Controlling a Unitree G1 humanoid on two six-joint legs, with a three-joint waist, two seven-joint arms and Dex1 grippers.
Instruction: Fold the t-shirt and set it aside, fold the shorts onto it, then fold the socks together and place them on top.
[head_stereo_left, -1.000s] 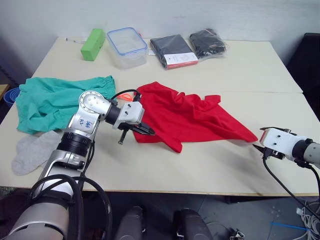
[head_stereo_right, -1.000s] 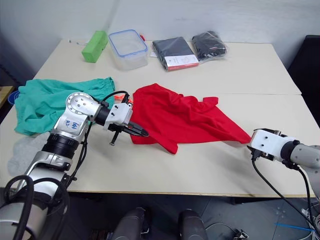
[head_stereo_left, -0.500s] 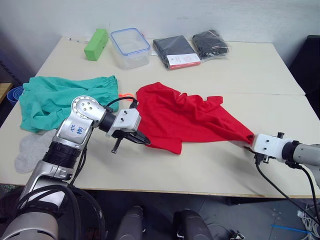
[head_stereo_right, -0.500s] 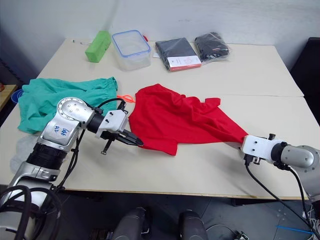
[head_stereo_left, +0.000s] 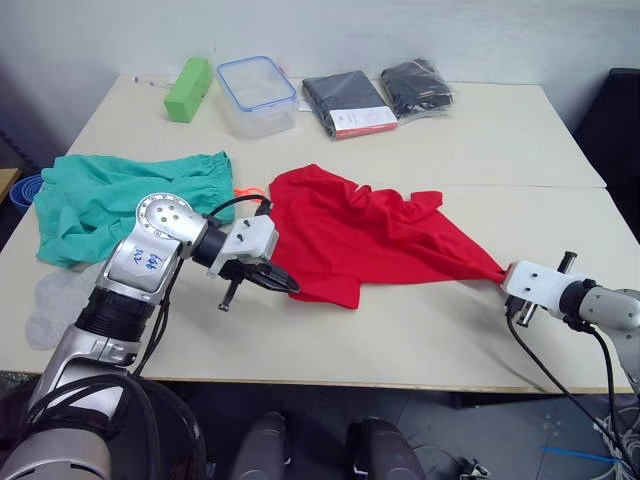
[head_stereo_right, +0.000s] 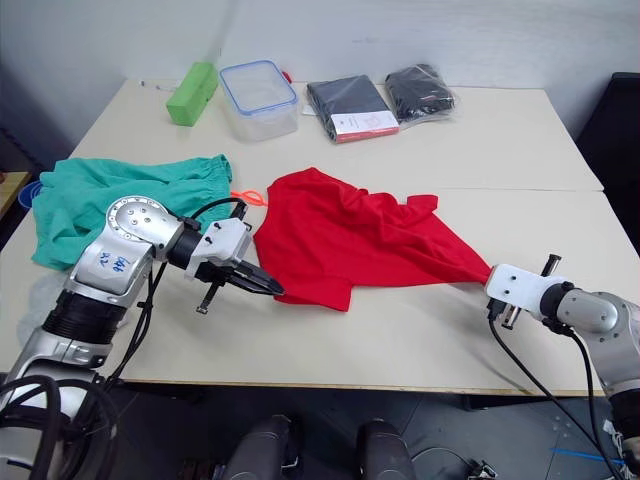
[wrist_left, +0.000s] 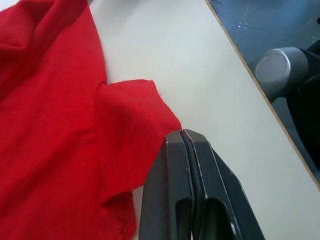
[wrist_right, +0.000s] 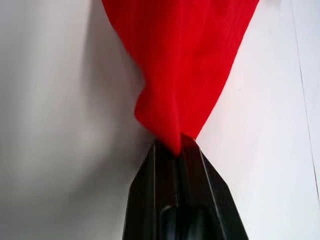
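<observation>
The red t-shirt (head_stereo_left: 370, 235) lies crumpled in the middle of the table, drawn out to a point at its right end. My right gripper (head_stereo_left: 505, 277) is shut on that point, and the cloth runs in between its fingers (wrist_right: 150, 170). My left gripper (head_stereo_left: 287, 285) is shut at the shirt's near-left sleeve corner (wrist_left: 150, 110), its tips pinching the hem. At the table's left lie the teal shorts (head_stereo_left: 110, 200), their orange drawstring (head_stereo_left: 243, 190) showing. A grey sock (head_stereo_left: 50, 300) lies by the near-left edge, partly behind my left arm.
Along the far side stand a green block (head_stereo_left: 187, 88), a clear container with a blue rim (head_stereo_left: 256, 92) and two black packaged clothes (head_stereo_left: 347, 102) (head_stereo_left: 420, 82). The table's front edge (head_stereo_left: 400, 385) runs well nearer to me than both grippers. A dark chair (head_stereo_left: 615, 130) stands at the right.
My right gripper, open and apart from the shirt a second ago, has reached its right tip and shut on it. My left gripper has shifted slightly towards the near edge.
</observation>
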